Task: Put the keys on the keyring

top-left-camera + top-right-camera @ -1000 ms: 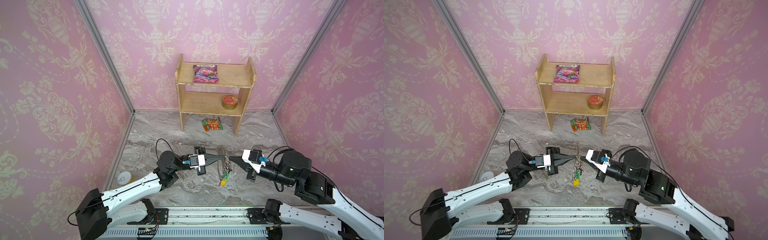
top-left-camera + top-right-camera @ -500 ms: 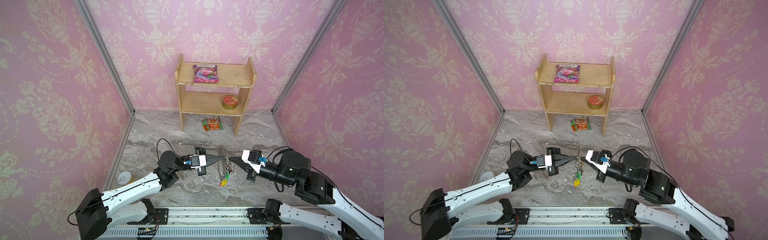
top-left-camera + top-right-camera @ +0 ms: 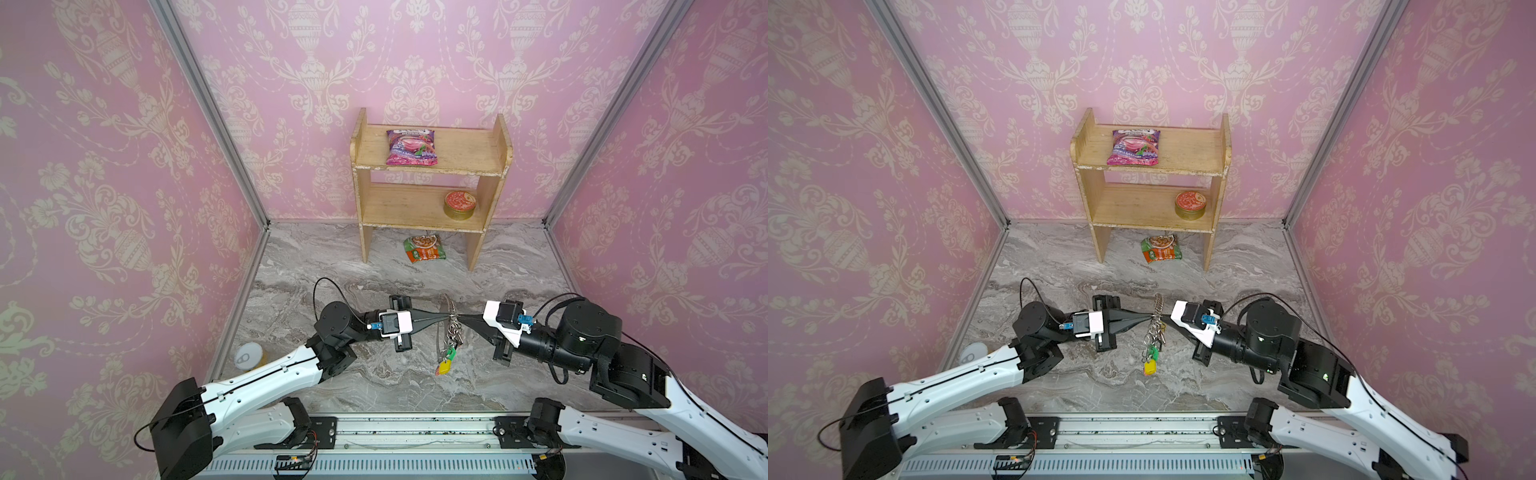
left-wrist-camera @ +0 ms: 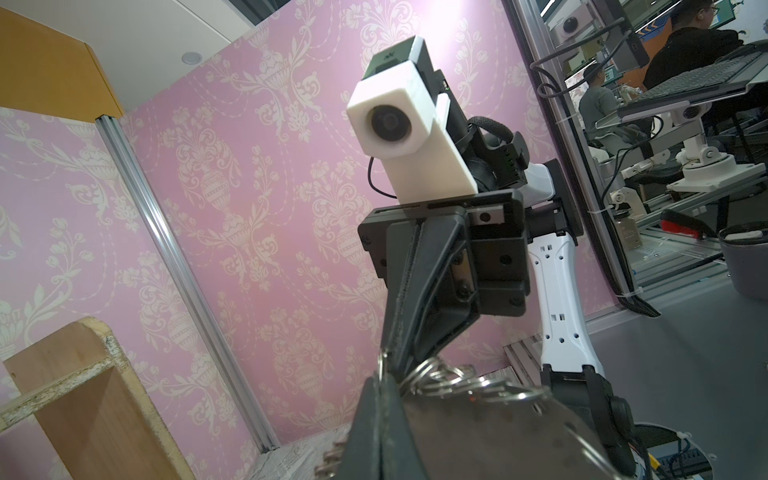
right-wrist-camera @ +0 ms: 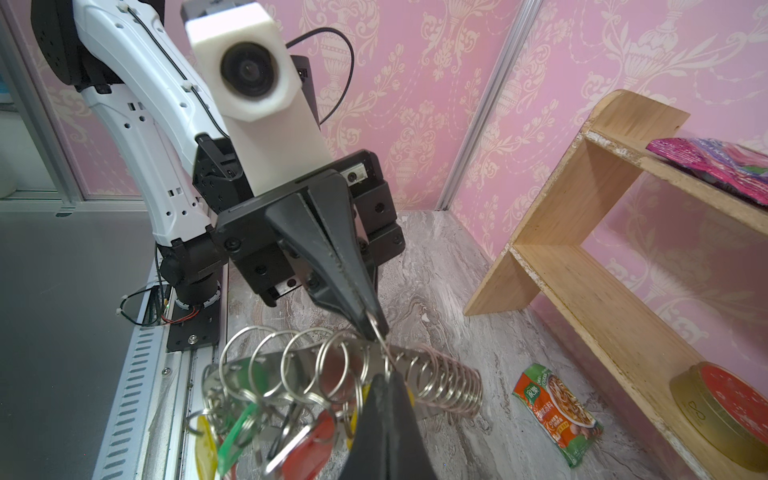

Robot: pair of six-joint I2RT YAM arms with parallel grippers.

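Note:
In both top views the keyring (image 3: 447, 305) (image 3: 1158, 302) hangs edge-on above the marble table, pinched between both grippers. My left gripper (image 3: 445, 319) (image 3: 1148, 318) is shut on its rim from the left. My right gripper (image 3: 460, 319) (image 3: 1165, 318) is shut on it from the right, tip to tip with the left. Keys hang below with a green tag (image 3: 451, 354) and a yellow tag (image 3: 444, 368). The right wrist view shows the right gripper (image 5: 388, 376) shut at a silver loop (image 5: 332, 365), with red (image 5: 311, 440), green (image 5: 237, 432) and yellow (image 5: 205, 444) tags. The left wrist view shows the left gripper (image 4: 384, 376) shut on a thin silver ring beside the grey-brown band (image 4: 478, 436).
A wooden shelf (image 3: 430, 168) stands at the back wall with a pink snack bag (image 3: 411, 147) on top and a round tin (image 3: 460, 203) on its lower board. An orange-green packet (image 3: 424, 248) lies under it. A can (image 3: 248, 356) stands by the left wall.

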